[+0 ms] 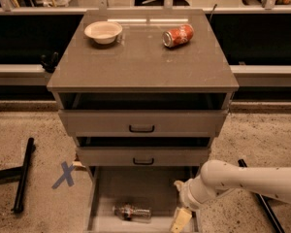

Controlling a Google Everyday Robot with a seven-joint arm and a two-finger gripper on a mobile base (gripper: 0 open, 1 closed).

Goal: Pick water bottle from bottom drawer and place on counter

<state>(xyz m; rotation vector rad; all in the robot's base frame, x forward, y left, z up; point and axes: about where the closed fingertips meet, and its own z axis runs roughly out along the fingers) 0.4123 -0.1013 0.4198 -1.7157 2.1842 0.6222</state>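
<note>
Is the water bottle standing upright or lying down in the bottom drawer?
Lying on its side: the water bottle stretches left-right across the floor of the bottom drawer. The gripper hangs just right of it, not touching.

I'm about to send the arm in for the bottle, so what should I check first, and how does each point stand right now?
1. The drawer is pulled open: ok.
2. The bottle is in view, lying on its side near the drawer's front wall: ok.
3. The pincer is lined up over the bottle: not ok. It sits at the drawer's front right corner, to the bottle's right.
4. The bottle is free of other things in the drawer: ok.
5. The counter has a bare spot in front of the bowl and can: ok.
</note>
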